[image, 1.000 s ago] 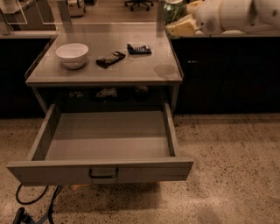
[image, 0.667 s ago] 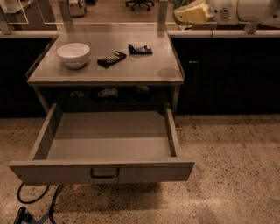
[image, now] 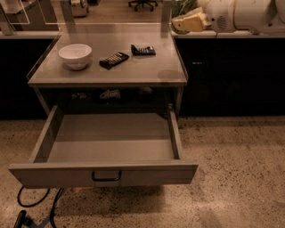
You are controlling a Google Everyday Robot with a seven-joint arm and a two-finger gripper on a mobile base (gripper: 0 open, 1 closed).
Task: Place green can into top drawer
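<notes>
Gripper (image: 190,23) is hanging at the upper right, past the right edge of the table top (image: 133,75) and over the counter (image: 249,34) beside it, at the end of the white arm (image: 242,15). Whether it is open or closed is not showing from here, so cannot tell. A mottled green shape is sitting right against it at the top edge, partly cut off. Reading this as the green can (image: 183,7), probably being carried, though the hold itself is not showing. Top drawer (image: 147,174) is standing pulled well out below the table top, its floor lying bare, dark bar handle (image: 106,176) facing the camera. On the table top a white bowl (image: 75,55) is sitting at the left and two dark flat items (image: 114,59) are lying near the middle, all well apart from the gripper. Judging the can: likely light and thin-walled, with a smooth printed skin that is going to slip under a loose hold and dent under a hard one. Best hold is looking like across the body at mid-height, axis upright, clear of the top rim. A tall slim shape is going to tip easily in a shallow drawer, so it is wanting a low release near the drawer's middle, away from the walls.
</notes>
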